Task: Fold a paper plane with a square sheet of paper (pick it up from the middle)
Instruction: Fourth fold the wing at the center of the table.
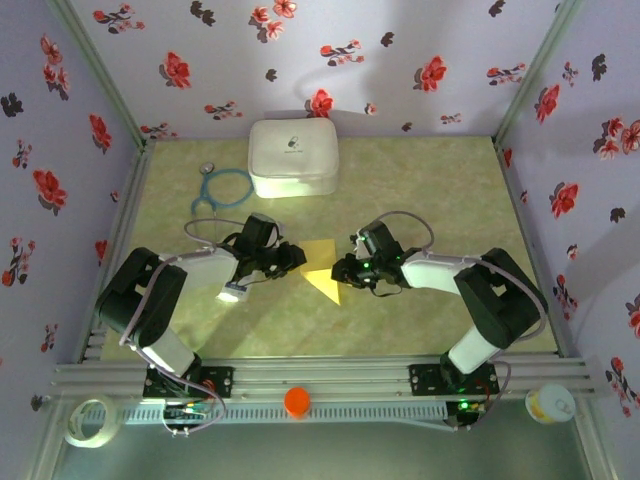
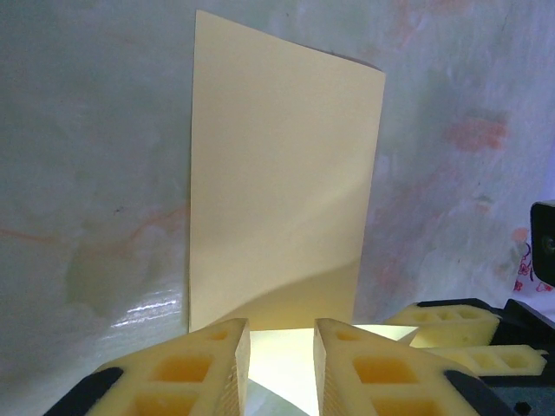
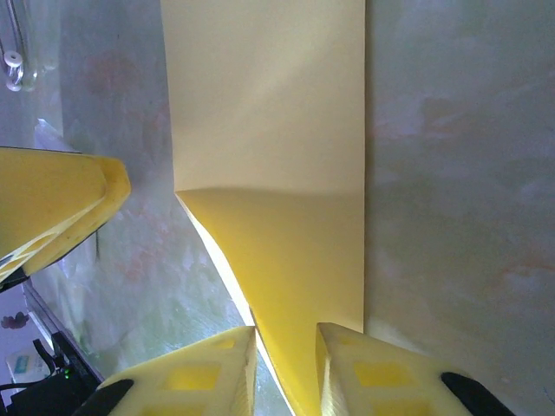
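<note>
Floral-walled cell, green tabletop [image 1: 450,200]. Mid-table between the arms lies the yellow sheet [image 1: 322,268], partly folded, one flap raised. Fingers slightly apart on left end effector [image 2: 282,334] and right end effector [image 3: 286,334], each straddling a paper edge; no firm pinch evident. Paper looks light, floppy, crease-prone and likely to slide, so pinch near the edges with low force. The white case [image 1: 293,157] sits well behind, with open room on its right only.

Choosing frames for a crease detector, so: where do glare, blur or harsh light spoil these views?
Top external: soft, the yellow paper too small to read creases. Left wrist: white glare on the table beside the paper, the left gripper blurred. Right wrist: a washed-out bright strip along the paper's lower left edge, the right gripper out of focus.
</note>
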Tool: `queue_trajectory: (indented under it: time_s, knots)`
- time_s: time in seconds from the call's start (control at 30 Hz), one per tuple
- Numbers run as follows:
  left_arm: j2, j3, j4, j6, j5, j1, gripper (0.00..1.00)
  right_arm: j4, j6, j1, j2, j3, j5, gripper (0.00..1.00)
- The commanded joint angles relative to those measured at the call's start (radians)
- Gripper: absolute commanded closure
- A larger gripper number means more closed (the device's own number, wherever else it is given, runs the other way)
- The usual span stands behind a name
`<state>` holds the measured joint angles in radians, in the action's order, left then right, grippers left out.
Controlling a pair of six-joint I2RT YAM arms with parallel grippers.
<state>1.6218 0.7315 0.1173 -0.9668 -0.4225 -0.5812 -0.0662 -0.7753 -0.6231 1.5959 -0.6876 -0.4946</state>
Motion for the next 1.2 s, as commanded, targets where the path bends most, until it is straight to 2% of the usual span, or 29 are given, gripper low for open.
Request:
queue_trajectory:
  time_s: [0.0,0.43,0.63,0.83,1.17]
  knots:
    - [0.004,0.004,-0.022,0.0,-0.015,0.01,0.74,-0.011,0.022,0.003,0.004,-0.015,-0.003,0.76]
    - [0.017,0.006,0.001,-0.005,-0.034,0.01,0.73,-0.001,0.046,0.005,-0.006,-0.021,-0.01,0.89]
    - [-0.009,0.013,-0.001,0.019,-0.041,0.012,0.64,-0.021,0.055,0.007,-0.047,0.007,-0.008,0.91]
    - [-0.004,0.02,-0.002,0.025,-0.044,0.018,0.62,-0.039,0.052,0.023,-0.064,0.028,-0.017,0.94]
    - [-0.003,0.028,0.0,0.035,-0.051,0.035,0.54,-0.081,0.03,0.036,-0.067,0.047,-0.039,0.96]
